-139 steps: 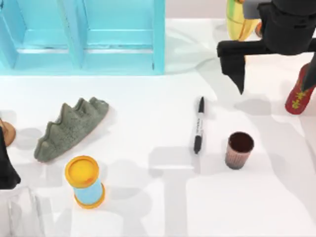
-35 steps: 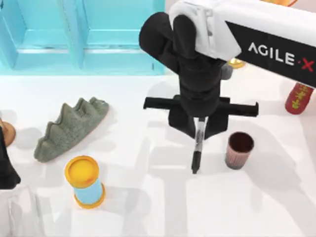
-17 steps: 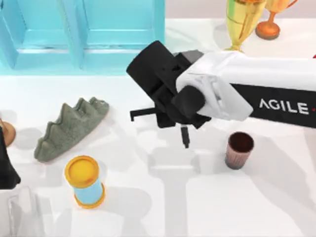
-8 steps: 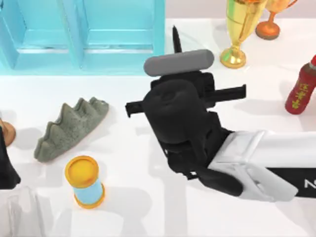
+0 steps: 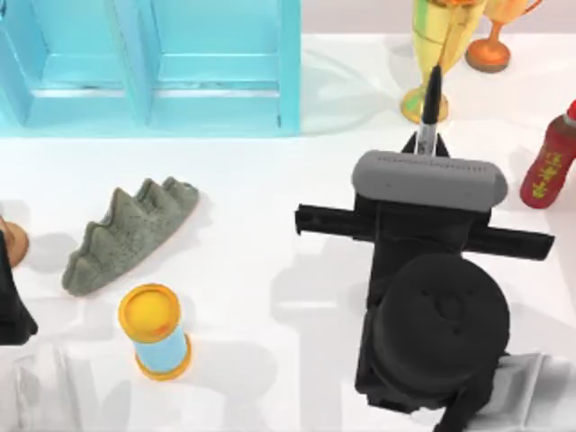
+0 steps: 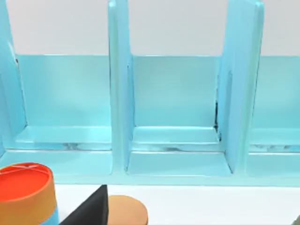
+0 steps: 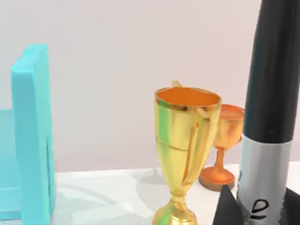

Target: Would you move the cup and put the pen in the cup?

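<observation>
My right gripper (image 5: 424,147) is shut on the pen (image 5: 430,108), a slim black marker with a white labelled band. The pen is held off the table at the right of centre, its free end pointing toward the back. In the right wrist view the pen (image 7: 268,117) rises upright between the dark fingertips (image 7: 228,208). The cup is hidden; the right arm's black wrist (image 5: 432,333) covers the spot on the table below it. My left gripper (image 5: 11,310) is parked at the table's left edge.
A blue shelf unit (image 5: 153,63) lines the back left. A gold trophy (image 5: 439,40), a small bronze trophy (image 5: 490,49) and a red bottle (image 5: 551,166) stand at the back right. A grey-green jagged lump (image 5: 130,234) and a blue cylinder with yellow rims (image 5: 155,331) sit at the left.
The pen was lifted off the table in my right gripper. Over the last half second the right arm swung right with it, and it now covers the cup's spot.
</observation>
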Motion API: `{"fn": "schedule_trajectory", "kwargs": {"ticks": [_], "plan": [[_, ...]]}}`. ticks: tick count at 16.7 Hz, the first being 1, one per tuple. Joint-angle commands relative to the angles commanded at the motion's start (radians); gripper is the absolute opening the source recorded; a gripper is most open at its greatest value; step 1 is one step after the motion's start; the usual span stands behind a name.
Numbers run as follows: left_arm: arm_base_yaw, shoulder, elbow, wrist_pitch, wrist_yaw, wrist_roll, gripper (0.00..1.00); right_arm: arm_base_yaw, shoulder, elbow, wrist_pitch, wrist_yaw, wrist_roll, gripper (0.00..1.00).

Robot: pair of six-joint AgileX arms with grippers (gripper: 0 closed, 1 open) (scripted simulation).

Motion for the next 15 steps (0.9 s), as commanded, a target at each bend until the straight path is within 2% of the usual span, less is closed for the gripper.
{"fn": "schedule_trajectory", "kwargs": {"ticks": [3, 6, 15], "plan": [[0.0, 0.0, 0.0, 0.0, 0.0, 0.0, 1.0, 0.033, -0.031, -0.074, 0.165, 0.088, -0.083, 0.0], [0.0, 0.0, 0.0, 0.0, 0.0, 0.0, 1.0, 0.051, -0.046, -0.111, 0.249, 0.133, -0.126, 0.0], [0.0, 0.0, 0.0, 0.0, 0.0, 0.0, 1.0, 0.03, -0.04, -0.112, 0.238, 0.118, -0.108, 0.0]]}}
